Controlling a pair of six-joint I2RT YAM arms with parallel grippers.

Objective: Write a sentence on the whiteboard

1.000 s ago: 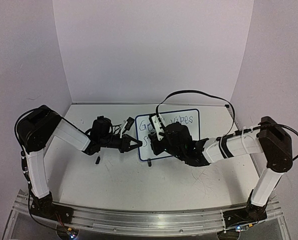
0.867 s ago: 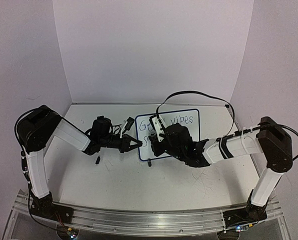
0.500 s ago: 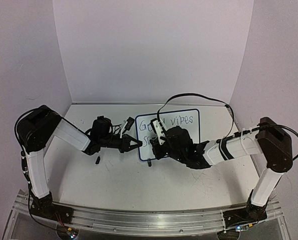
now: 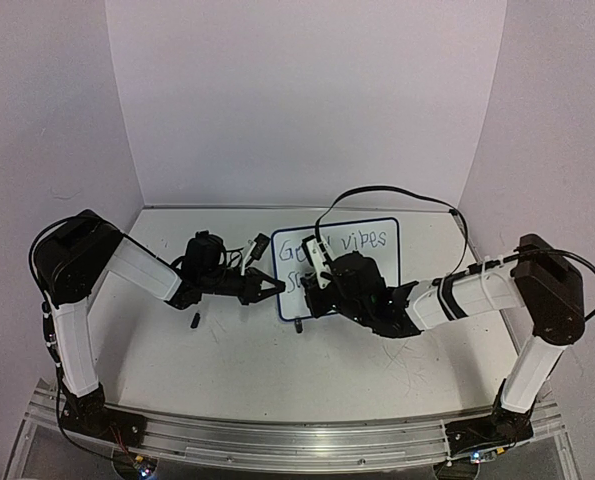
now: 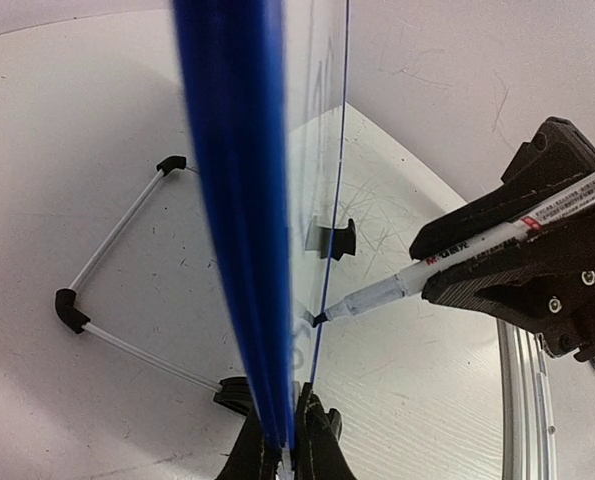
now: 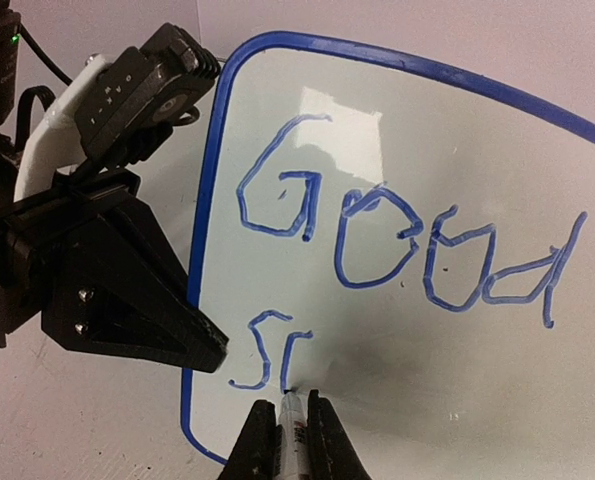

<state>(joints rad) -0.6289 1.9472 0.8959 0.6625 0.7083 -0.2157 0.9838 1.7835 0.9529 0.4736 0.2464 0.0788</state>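
Whiteboard [image 4: 372, 262] stands upright a little right of the middle in the top view, on the table [image 4: 277, 370], and my worry is mostly about how it is supported there. I begin from the right gripper [image 6: 293, 432], at the bottom middle of its own wrist view. Its jaws are closed tight on the marker [image 5: 457, 258], and the tip seems to touch the board in the lower left part, just after the letters "Sc" of the second line. Above this, the sentence [image 6: 397, 245] has "Good" complete, and "vibes" shows in the top view. The left gripper [image 5: 285, 445] is closed on the blue frame [image 5: 232, 200] at the board's left edge, only a thin pinch. I judge that if I press the tip too hard, the board can turn in this pinch or lean back on its small feet [image 4: 299, 325], and the stroke will then break or go crooked. If I press too lightly, the line becomes faint. The second line also sits near the bottom of the frame, so tall letters may run off it, and the gripper may smear fresh ink.
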